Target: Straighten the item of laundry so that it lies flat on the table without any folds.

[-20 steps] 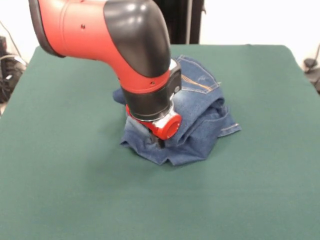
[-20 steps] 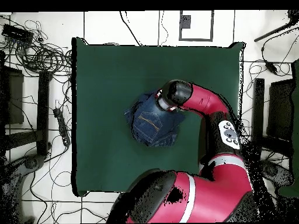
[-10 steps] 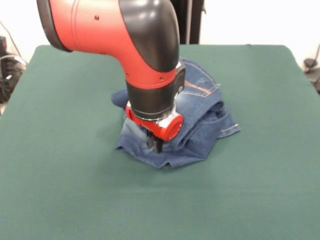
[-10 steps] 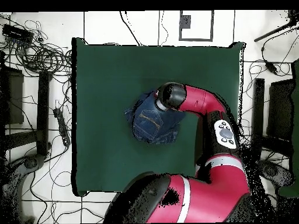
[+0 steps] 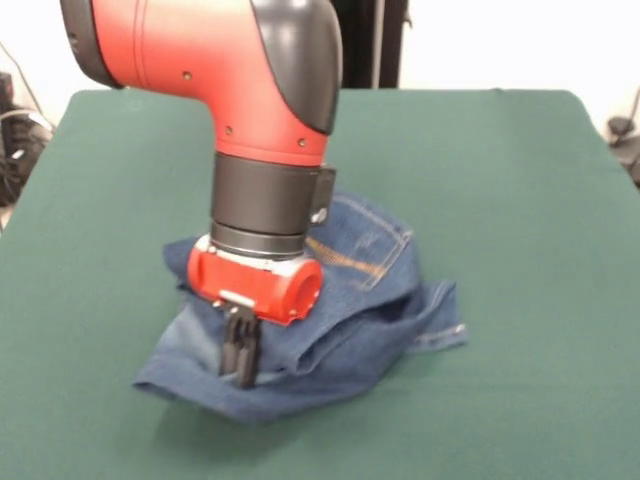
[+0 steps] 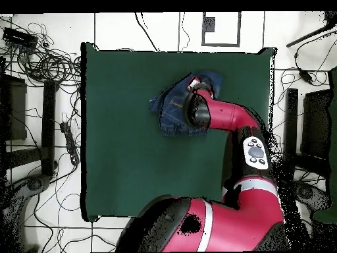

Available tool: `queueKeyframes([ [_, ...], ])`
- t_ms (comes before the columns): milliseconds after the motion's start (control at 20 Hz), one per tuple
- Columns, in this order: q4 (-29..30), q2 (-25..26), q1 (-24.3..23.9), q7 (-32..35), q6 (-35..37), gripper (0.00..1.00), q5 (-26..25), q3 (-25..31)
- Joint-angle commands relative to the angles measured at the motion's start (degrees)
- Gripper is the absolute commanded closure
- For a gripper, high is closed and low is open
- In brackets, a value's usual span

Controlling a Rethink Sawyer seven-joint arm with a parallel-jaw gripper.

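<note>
The blue denim jeans (image 5: pixel 370 290) lie crumpled in a heap on the dark green table (image 5: pixel 520 150), with a back pocket with orange stitching facing up and folds at the right. My gripper (image 5: pixel 241 362) points down at a slant at the heap's near left part, its black fingers (image 5: pixel 236 345) close together and pinched on a fold of denim. In the overhead view the jeans (image 6: pixel 172 109) lie near the table's (image 6: pixel 118 158) top edge. There the arm's wrist (image 6: pixel 197 111) covers the gripper.
The red and black arm (image 5: pixel 230 70) fills the upper left of the front view and hides the far left of the jeans. In the overhead view, cables (image 6: pixel 39 59) and stands lie on the floor left of the table.
My gripper has dragged the jeans toward the near side of the front view and a little left. The heap has spread out longer and flatter.
</note>
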Motion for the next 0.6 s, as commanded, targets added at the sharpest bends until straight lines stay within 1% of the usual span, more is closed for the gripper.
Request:
queueKeyframes([
  [50,-4.3,2.1,1.0,8.2,-9.6,1.00,2.9,-0.9],
  [250,-6.5,3.3,1.3,7.0,-9.5,1.00,5.0,-1.4],
  [300,-8.2,3.3,1.7,6.3,-8.0,1.00,5.7,-1.6],
  [450,-9.6,3.6,2.1,5.6,-6.8,1.00,6.1,-1.7],
  [550,-8.6,3.6,0.5,3.5,-2.6,1.00,4.3,1.5],
  [600,-7.9,3.8,-0.2,3.1,-1.0,1.00,4.1,2.6],
])
